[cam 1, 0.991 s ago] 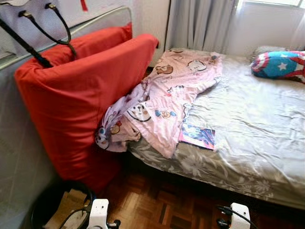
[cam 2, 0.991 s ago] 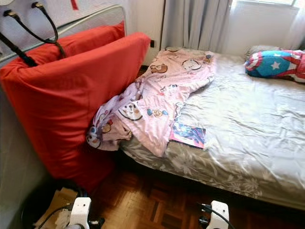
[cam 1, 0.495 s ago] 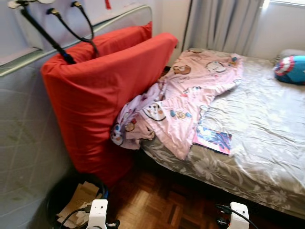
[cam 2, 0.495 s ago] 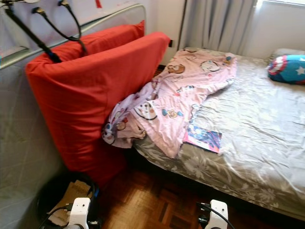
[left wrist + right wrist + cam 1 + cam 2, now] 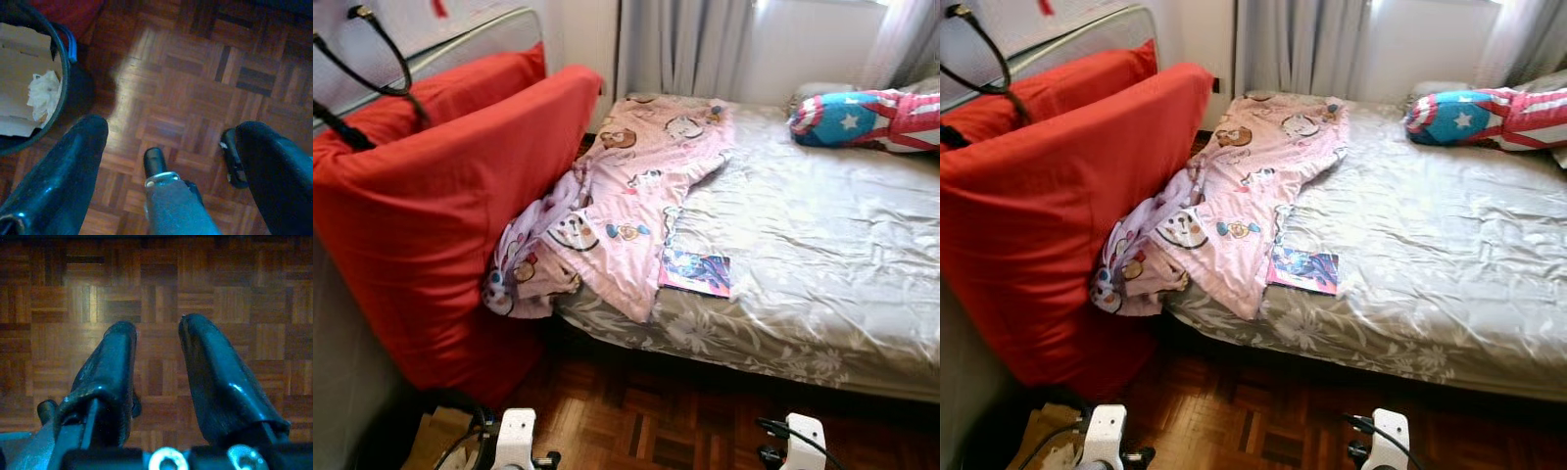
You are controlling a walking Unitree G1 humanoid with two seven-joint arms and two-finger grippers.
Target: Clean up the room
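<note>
A pink cartoon-print blanket (image 5: 636, 186) lies crumpled over the left side of the bed (image 5: 822, 235), one end hanging off toward the floor. Beside it a colourful magazine (image 5: 696, 272) rests flat near the bed's front edge. A star-and-stripes pillow (image 5: 862, 116) sits at the far right corner. Two big red cushions (image 5: 440, 225) lean upright against the bed's left side. Both arms hang low over the parquet. My left gripper (image 5: 168, 127) is open and empty, close to a black bin (image 5: 73, 49). My right gripper (image 5: 157, 325) is open with bare floor between its fingers.
The black bin (image 5: 445, 431) at the lower left holds cardboard and crumpled paper. Parquet floor (image 5: 646, 421) runs along the bed's front. Grey curtains (image 5: 680, 44) hang behind the bed. Black curved rods (image 5: 372, 59) stick up behind the cushions, by a metal rail.
The head camera has swung back to the right, shifting the whole picture; more of the star pillow shows. Nothing on the bed has moved and both arms hang as before.
</note>
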